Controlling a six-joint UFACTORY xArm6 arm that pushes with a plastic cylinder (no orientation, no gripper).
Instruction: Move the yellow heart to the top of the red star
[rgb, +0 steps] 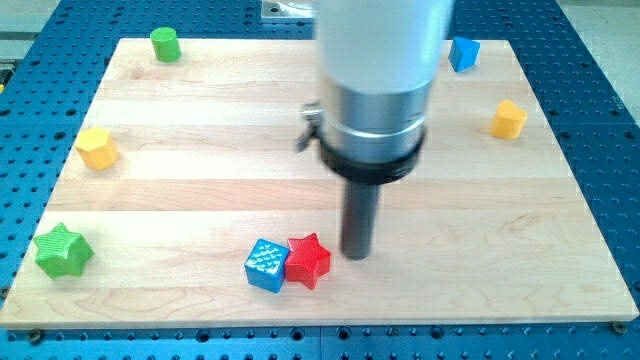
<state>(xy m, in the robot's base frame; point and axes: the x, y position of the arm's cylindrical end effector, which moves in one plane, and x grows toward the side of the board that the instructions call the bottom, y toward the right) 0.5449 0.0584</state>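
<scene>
Distance decides the coming push. The yellow plastic heart (97, 147), if I read its rounded shape right, lies well up and to the right of the tip (357, 255), near the wooden tabletop (200, 190) edge. The red plastic star (308, 261) sits just left of the tip, touching a blue plastic cube (266, 265). There is no gripper to open or close, only a bare rod holding nothing. Far left sits another yellow block (509, 119), seemingly a pentagon.

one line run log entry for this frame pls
my tip: just right of red star | yellow heart: far right, untouched | blue cube: against star's left | goal: not met
</scene>
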